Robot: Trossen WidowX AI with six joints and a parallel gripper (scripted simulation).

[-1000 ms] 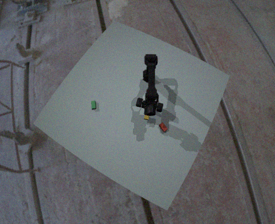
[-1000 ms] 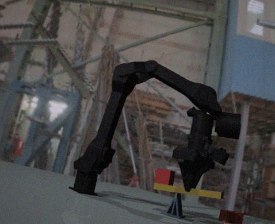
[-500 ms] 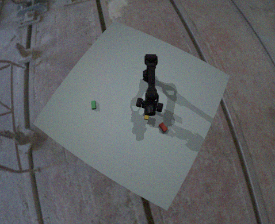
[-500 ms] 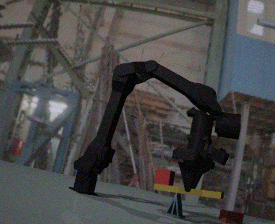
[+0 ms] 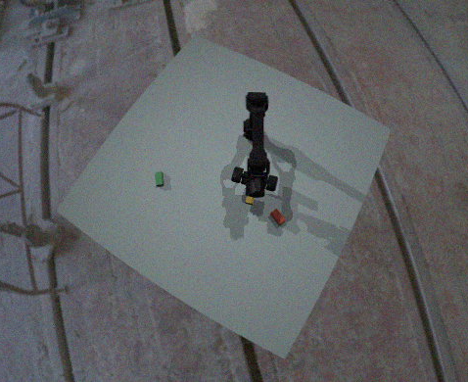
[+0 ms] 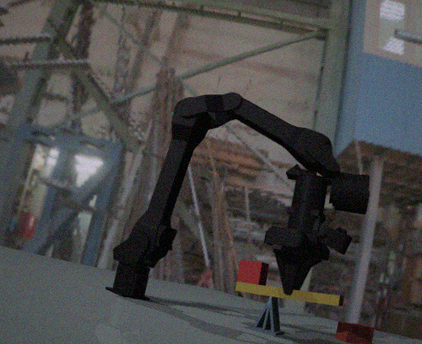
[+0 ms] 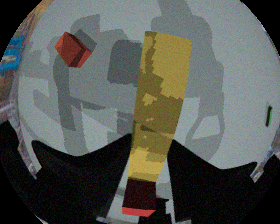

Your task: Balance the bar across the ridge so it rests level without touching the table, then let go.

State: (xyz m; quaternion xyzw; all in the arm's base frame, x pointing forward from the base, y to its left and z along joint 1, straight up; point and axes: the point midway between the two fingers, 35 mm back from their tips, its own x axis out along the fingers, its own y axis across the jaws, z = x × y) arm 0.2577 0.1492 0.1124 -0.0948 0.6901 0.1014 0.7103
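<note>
bar: the yellow bar [image 5: 250,200] [image 6: 312,297] [image 7: 161,90] was held over the ridge [image 6: 270,319], above the surface [image 5: 175,245] [image 6: 48,291] [image 7: 241,100]. in the exterior view its underside was at the ridge top, but whether it pressed there i could not tell.

claw: the claw [image 5: 256,188] [image 6: 288,291] [image 7: 149,140] was clenched on the bar, its tips pointing down, a little to one side of the ridge.

load on bar: one red block [image 6: 252,272] [image 7: 139,197] sat on the end of the bar nearer to the arm's base.

loose red block: a second red block [image 5: 277,216] [image 6: 355,332] [image 7: 73,50] lay on the surface, near the far end of the bar; the lower picture edge cut it in the exterior view.

green block: the green block [image 5: 159,179] [image 7: 269,116] lay well apart from the bar.

hidden: from the top, the arm [image 5: 257,132] [image 6: 176,176] covered most of the bar.

hard to see: the exterior picture was slanted, so exact level of the bar i could not tell.
</note>
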